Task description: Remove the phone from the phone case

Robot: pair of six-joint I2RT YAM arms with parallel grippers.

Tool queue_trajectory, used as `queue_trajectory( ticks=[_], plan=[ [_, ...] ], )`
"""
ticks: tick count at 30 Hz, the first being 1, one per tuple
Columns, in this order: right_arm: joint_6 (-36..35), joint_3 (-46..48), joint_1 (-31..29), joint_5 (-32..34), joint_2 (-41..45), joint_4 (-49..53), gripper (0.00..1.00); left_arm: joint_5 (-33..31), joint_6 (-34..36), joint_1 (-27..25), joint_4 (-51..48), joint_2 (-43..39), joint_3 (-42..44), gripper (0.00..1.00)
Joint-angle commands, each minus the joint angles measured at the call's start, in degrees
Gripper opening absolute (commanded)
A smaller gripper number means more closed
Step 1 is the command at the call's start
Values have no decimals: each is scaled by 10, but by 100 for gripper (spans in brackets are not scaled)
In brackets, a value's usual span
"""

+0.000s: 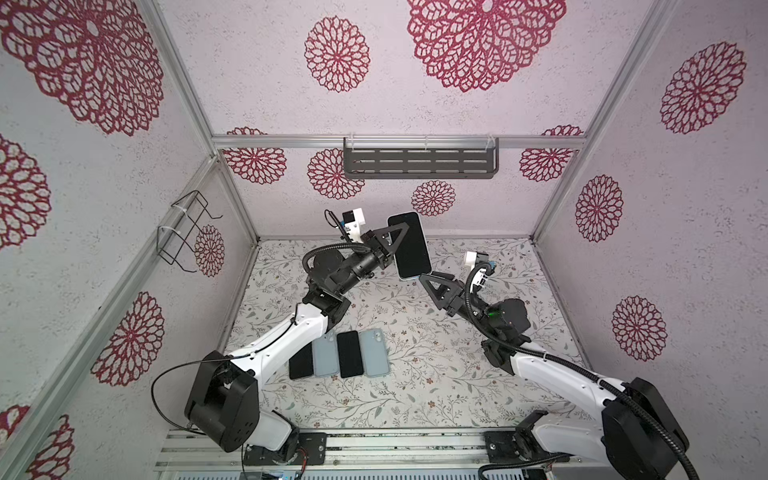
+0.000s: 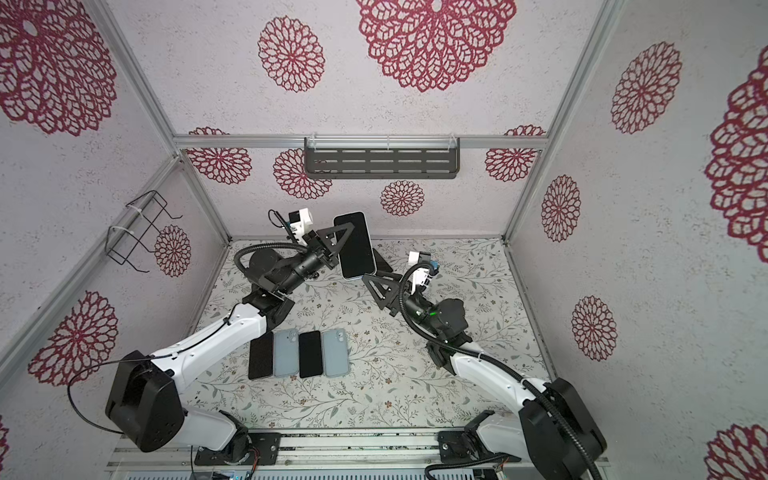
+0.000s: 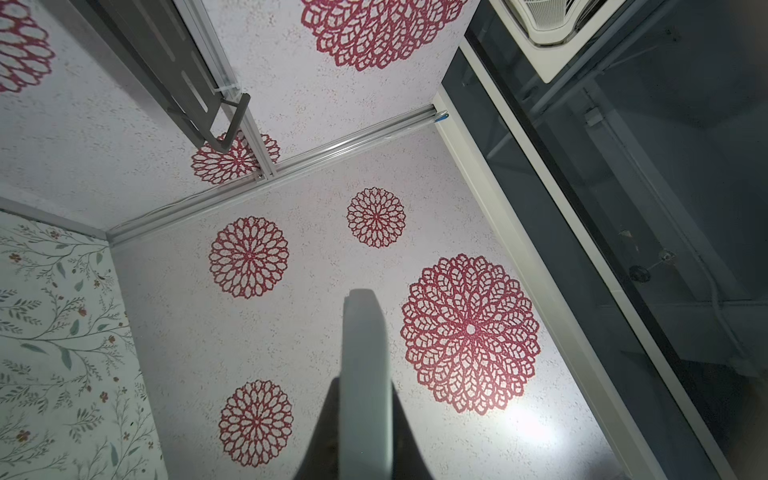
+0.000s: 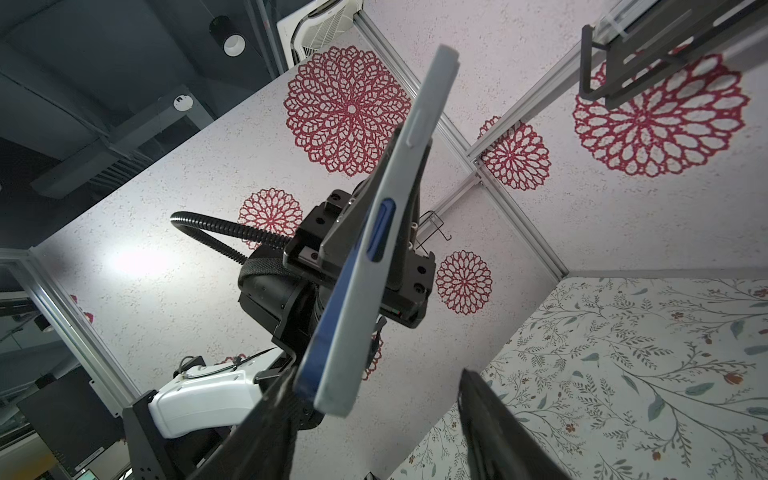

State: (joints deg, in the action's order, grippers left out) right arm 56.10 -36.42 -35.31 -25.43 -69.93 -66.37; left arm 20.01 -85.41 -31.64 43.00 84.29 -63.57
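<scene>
The phone [image 1: 409, 245] [image 2: 355, 245], black screen up, sits in a pale blue-grey phone case [image 4: 401, 195] and is held tilted in the air above the back of the table. My left gripper [image 1: 398, 239] [image 2: 344, 239] [image 3: 365, 436] is shut across its screen and back nearer its upper end. In the right wrist view the phone's blue edge [image 4: 332, 332] shows along the case's rim. My right gripper [image 1: 434, 277] [image 2: 376, 274] [image 4: 374, 419] is open at the phone's lower end. That lower corner lies between its fingers [image 4: 257, 436], close to one and apart from the other.
Two bare black phones [image 1: 301, 361] [image 1: 350, 354] and two pale blue cases [image 1: 324, 353] [image 1: 374, 352] lie in a row on the floral table near the left arm. A dark slotted shelf [image 1: 419, 162] hangs on the back wall, a wire rack [image 1: 183, 232] on the left wall.
</scene>
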Motion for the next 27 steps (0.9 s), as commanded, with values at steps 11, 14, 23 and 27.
queue_trajectory(
  ticks=[11, 14, 23, 27],
  plan=[
    [14, 20, -2, 8, 0, -47, 62, -11, -10, -7, 56, -9, -19, 0],
    [16, 21, -2, 8, -3, -50, 62, -13, -14, -7, 60, -7, -20, 0],
    [21, 12, -2, 1, -3, -65, 62, -11, -10, -9, 60, -10, -12, 0],
    [24, 20, -4, -5, 4, -75, 63, -14, -10, -6, 61, -9, -8, 0]
  ],
)
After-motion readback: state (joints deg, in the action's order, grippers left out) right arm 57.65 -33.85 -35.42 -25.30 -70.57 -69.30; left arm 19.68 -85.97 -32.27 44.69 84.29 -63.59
